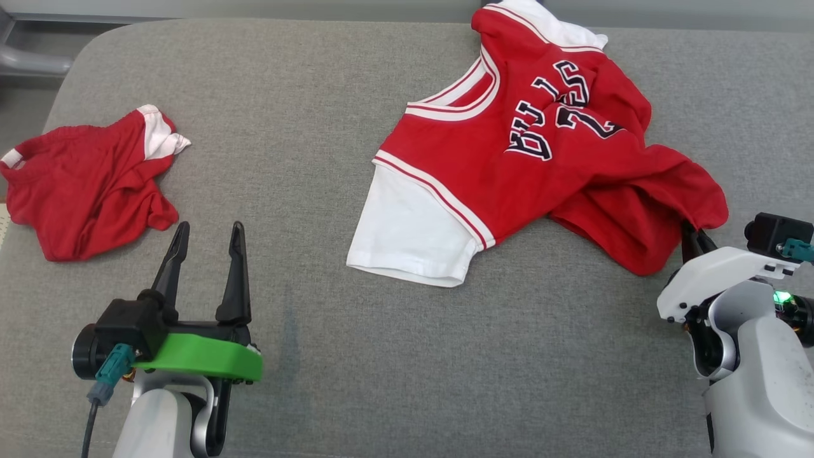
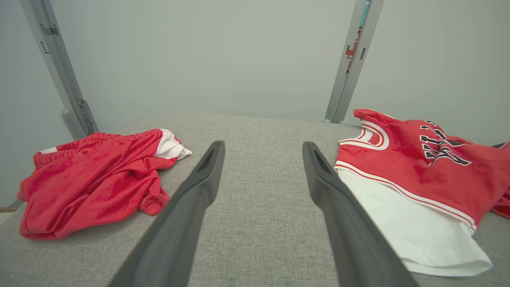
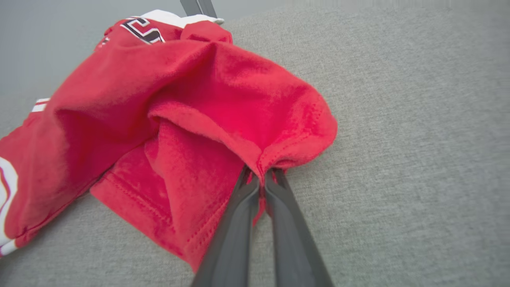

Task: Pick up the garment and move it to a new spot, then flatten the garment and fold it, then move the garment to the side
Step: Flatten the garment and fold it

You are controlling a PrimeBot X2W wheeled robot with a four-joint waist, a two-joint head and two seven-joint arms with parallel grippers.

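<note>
A red and white jersey-style garment (image 1: pixel 540 146) with black lettering lies crumpled at the right of the grey cushion, its white sleeve (image 1: pixel 407 235) spread toward the front. My right gripper (image 1: pixel 693 238) is shut on the garment's red hem at its lower right corner; in the right wrist view the two fingers pinch a fold of the garment (image 3: pixel 223 107), with the right gripper (image 3: pixel 261 179) closed tight. My left gripper (image 1: pixel 206 235) stands open over bare cushion at the lower left, nothing between its fingers. In the left wrist view the garment (image 2: pixel 418 167) lies right of the open left gripper (image 2: pixel 263 149).
Crumpled red shorts (image 1: pixel 86 181) with white trim lie at the cushion's left edge, also in the left wrist view as red shorts (image 2: pixel 95 179). The grey cushion (image 1: pixel 318 356) has bare fabric between the two clothes. Grey metal posts (image 2: pixel 350 59) stand behind it.
</note>
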